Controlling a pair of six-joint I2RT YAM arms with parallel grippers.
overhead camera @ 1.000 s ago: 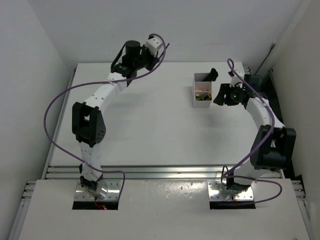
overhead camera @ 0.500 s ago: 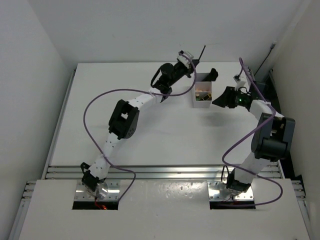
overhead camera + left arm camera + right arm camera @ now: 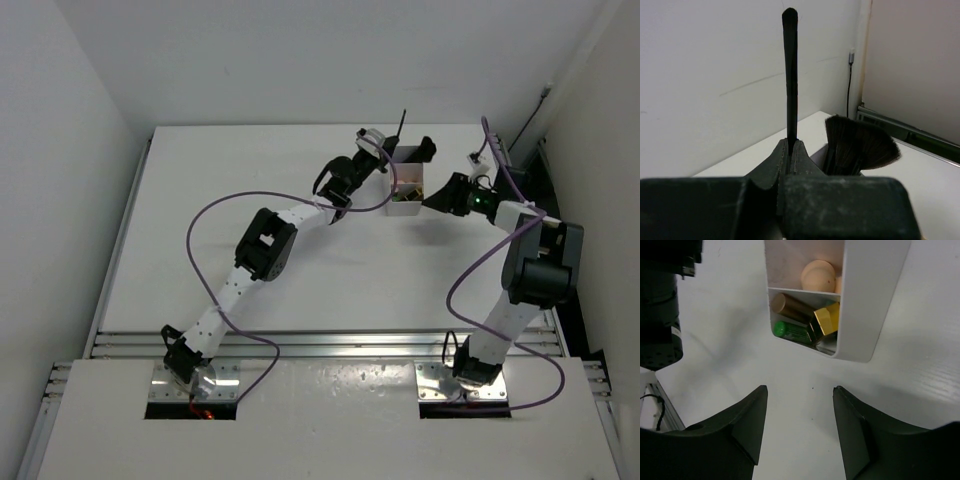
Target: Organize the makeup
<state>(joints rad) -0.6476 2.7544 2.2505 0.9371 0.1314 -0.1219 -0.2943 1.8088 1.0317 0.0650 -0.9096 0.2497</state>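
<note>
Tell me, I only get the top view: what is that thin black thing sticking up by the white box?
Observer: A stick, upright, pinched in the shut left tool.
Operator: What's inside the box?
Observer: Its end compartment holds a green tube; the next one, a beige ball.
Operator: Is the right tool holding anything?
Observer: No, it is open and empty, facing the box's end.

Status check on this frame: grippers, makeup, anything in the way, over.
Left gripper shut on thin black stick, stick upright by white box. Right gripper open, empty, facing box's near end. Flared brush stands in box, close beside the stick.
</note>
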